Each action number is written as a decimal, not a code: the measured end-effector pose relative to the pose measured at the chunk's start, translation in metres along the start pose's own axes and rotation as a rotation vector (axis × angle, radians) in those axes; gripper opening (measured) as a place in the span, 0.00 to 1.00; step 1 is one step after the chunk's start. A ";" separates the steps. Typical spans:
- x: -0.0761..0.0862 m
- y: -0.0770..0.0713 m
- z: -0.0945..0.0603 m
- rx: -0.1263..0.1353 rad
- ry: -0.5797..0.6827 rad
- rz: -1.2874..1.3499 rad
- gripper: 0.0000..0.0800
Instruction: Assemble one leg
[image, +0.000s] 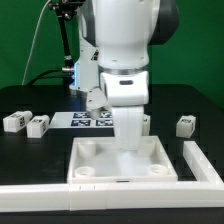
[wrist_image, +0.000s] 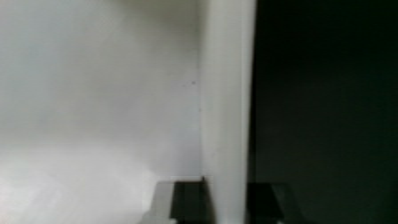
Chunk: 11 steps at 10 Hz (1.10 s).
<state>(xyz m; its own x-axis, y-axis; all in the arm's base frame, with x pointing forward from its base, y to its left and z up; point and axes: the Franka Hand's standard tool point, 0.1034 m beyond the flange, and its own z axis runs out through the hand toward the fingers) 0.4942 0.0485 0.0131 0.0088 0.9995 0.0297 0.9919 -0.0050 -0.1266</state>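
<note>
Presently four legs are counted on the table (image: 200, 105): a far-left leg (image: 11, 122), a second leg (image: 37, 125) just beside it, a third leg (image: 185, 125) partly hidden just right of the gripper, and a fourth leg at the exterior view's right. All lie apart from the gripper (image: 129, 143), which hangs low at the far edge of one white panel (image: 92, 158). The jaws are clenched. Each leg in full view carries a black-and-white square tag; no writing is legible.

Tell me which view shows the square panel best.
Exterior view: the square panel shows nearly whole, corner sockets included, with the gripper at its far edge. Wrist view gives only a blurred white surface, possibly it.
</note>
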 end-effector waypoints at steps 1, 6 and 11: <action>0.012 0.006 -0.002 -0.004 0.006 0.009 0.09; 0.028 0.009 0.000 0.013 0.008 0.017 0.09; 0.030 0.009 -0.001 0.025 0.005 0.013 0.09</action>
<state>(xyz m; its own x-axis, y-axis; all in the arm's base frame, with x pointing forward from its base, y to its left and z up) 0.5038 0.0782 0.0139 0.0227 0.9992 0.0328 0.9882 -0.0174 -0.1519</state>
